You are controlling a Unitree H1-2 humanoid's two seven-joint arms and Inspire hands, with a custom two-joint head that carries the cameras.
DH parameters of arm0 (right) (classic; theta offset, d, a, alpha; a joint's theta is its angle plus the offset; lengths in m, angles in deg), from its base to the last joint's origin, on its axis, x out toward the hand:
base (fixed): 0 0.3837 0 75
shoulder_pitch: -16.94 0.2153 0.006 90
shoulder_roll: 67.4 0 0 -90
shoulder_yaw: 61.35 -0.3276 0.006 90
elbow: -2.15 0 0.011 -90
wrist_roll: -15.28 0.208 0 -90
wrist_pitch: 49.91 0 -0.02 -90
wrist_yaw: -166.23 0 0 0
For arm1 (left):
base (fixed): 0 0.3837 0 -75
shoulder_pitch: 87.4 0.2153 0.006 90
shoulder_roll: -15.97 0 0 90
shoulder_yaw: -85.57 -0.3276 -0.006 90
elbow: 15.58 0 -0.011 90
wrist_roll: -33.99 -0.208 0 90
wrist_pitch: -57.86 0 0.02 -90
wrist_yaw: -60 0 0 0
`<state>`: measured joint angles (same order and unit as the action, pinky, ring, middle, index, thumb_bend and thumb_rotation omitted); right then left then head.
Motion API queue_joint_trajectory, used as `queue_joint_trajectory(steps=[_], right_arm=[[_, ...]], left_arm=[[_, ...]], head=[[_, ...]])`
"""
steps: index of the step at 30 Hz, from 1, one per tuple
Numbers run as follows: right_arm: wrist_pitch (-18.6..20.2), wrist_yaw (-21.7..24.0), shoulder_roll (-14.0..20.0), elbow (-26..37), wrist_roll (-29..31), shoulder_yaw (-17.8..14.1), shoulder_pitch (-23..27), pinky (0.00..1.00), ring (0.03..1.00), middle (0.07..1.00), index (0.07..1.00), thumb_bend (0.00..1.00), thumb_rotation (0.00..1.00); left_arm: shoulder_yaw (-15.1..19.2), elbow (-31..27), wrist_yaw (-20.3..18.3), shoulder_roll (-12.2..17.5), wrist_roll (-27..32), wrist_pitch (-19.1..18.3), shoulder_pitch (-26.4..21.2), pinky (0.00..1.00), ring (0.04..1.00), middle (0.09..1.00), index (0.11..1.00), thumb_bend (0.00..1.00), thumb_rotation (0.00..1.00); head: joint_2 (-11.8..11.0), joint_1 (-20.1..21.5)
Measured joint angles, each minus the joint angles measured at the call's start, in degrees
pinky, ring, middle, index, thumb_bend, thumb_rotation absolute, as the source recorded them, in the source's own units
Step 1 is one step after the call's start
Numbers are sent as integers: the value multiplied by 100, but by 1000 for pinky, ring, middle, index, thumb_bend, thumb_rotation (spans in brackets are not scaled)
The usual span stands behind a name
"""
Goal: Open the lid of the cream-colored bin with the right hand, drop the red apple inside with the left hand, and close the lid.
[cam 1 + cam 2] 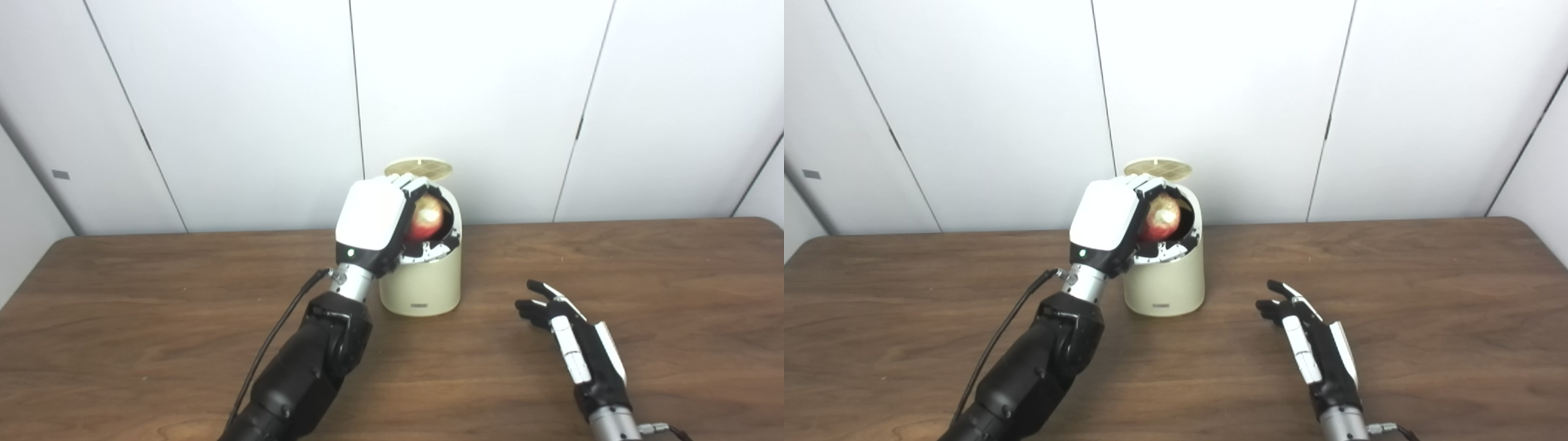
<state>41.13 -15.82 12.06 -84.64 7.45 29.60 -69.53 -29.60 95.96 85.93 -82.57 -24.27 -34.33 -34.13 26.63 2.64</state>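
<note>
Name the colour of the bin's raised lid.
The lid is pale yellowish tan with a faint grid pattern, clearest in the right eye view.

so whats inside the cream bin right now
Over the opening of the bin, the left hand holds the red apple; hand and apple cover the interior, so contents below are unseen.

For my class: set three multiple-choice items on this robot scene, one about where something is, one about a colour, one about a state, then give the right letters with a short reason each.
1. Where is the apple?
A. on the table
B. in the left hand, over the bin's opening
C. in the right hand

2. What colour is the bin?
A. cream
B. blue
C. black

3. How is the lid?
A. shut
B. raised open behind the bin's mouth
C. lying on the table

Key: 1 B, the left hand's fingers wrap the apple above the opening; 2 A, its body is cream; 3 B, the lid stands up at the rear while the right hand is held partly open above the table.
</note>
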Motion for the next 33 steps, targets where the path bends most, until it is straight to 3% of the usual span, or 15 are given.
queue_joint_trajectory(steps=[2,5,11,18,22,27,32,33], right_arm=[[0,4,4,0,0,2,-1,851,759,718,803,435,1000],[7,11,10,1,0,4,-2,853,764,720,801,437,1000],[57,13,10,23,8,15,-1,875,768,720,801,441,1000],[56,12,12,22,0,20,0,881,772,725,812,447,1000],[55,12,12,20,4,19,1,908,780,722,815,453,1000],[53,17,42,20,5,19,5,890,774,732,825,456,1000],[74,27,43,20,32,14,13,891,773,730,827,461,1000],[76,27,43,21,39,14,13,885,775,732,826,455,1000]], left_arm=[[-7,0,11,0,-55,-62,0,801,796,788,708,656,168],[-43,0,-26,5,-116,-153,0,917,871,850,793,707,297],[-67,-6,-334,49,-183,-252,-5,975,916,892,859,778,395],[-57,-11,-368,44,-166,-256,-6,905,887,868,838,813,391],[-17,-13,-348,35,-29,-195,-5,794,821,823,794,801,350],[50,-65,-257,34,214,8,47,612,704,749,727,716,277],[150,-186,25,54,313,286,213,554,636,683,665,668,150],[182,-216,79,64,364,360,260,542,619,663,567,575,101]], head=[[0,-9],[0,-9],[-9,9],[-9,9],[0,9],[0,-9],[9,0],[9,0]])
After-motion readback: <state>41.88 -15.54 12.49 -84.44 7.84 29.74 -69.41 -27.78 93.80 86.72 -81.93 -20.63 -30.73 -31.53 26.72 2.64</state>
